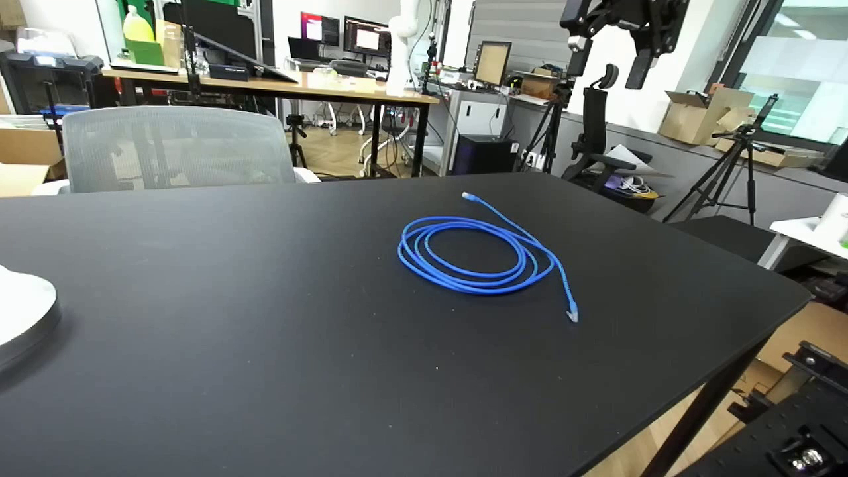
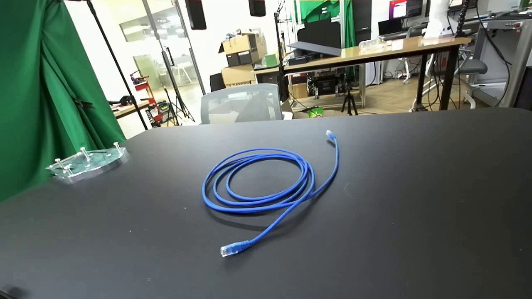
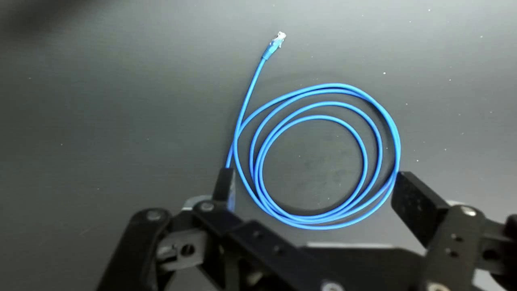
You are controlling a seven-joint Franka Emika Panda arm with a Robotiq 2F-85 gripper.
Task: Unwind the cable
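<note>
The bright blue cable (image 1: 478,289) lies in several flat round loops on the black table, and it shows in both exterior views (image 2: 249,209). Its two ends extend from the coil; one ends in a plug (image 2: 235,248), the other in a far plug (image 2: 330,135). In the wrist view the cable (image 3: 319,228) lies below my jaws, with one plug (image 3: 275,44) at the top; the other end is hidden behind the left finger. My gripper (image 3: 315,188) is wide open and empty. It hangs high above the table in both exterior views (image 1: 608,66) (image 2: 226,12).
The black table (image 1: 232,331) has a right edge near the coil. A white rounded object (image 1: 25,308) sits at its left side. A clear plate with upright bolts (image 2: 87,162) lies at the left edge. A grey mesh chair (image 1: 179,146) stands behind the table.
</note>
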